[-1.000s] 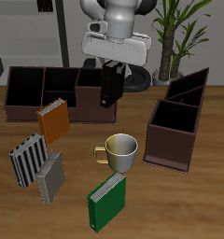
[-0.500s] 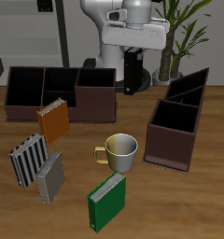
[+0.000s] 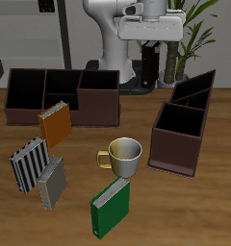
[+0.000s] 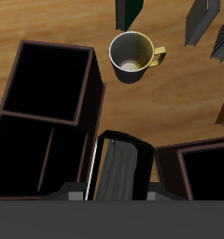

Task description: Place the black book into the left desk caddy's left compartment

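I have the black book (image 3: 150, 65) clamped in my gripper (image 3: 149, 46) — jaws narrow on its top edge, the book hanging upright below them with its pale page edges (image 4: 117, 173) facing my wrist camera. Over the last second I carried it away from above the broadside caddy (image 3: 62, 95) and across toward the left caddy (image 3: 183, 123); a second ago it hung over that other caddy's end bin, and now it hangs high in the air between the two, farther back than the mug (image 3: 122, 155).

That means the lift and most of the crossing look done, while the drop has not started. In the wrist view the left caddy's large square bin (image 4: 52, 83) lies open near the mug (image 4: 133, 54), with the narrower divided bins (image 4: 41, 163) just beside the book. I judge I must finish the traverse, settle which bin counts as the left compartment, and line the book's thin edge up with its walls before lowering — a tilted book would catch on a divider.
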Robot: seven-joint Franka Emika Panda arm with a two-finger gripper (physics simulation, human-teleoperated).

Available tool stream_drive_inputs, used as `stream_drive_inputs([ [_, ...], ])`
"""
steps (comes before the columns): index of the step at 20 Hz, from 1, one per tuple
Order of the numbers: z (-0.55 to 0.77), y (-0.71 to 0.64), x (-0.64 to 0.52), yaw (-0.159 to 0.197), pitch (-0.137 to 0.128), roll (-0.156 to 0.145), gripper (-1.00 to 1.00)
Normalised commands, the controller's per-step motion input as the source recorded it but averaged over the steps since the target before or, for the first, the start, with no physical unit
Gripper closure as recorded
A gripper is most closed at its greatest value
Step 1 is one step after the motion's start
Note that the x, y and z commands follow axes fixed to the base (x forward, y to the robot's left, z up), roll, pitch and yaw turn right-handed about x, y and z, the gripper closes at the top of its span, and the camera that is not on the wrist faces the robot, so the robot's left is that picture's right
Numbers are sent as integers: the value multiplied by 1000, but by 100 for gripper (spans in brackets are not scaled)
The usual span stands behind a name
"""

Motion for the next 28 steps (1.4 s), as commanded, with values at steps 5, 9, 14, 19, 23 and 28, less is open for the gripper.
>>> stream_drive_inputs([
  [5,35,215,-277,19,-5,47,100],
  [9,-60,205,-212,29,24,41,100],
  [14,-70,338,-332,47,15,74,100],
  [19,-147,274,-231,17,31,53,100],
  [23,-118,346,-206,27,14,52,100],
  [28,-8,219,-121,12,-1,39,100],
])
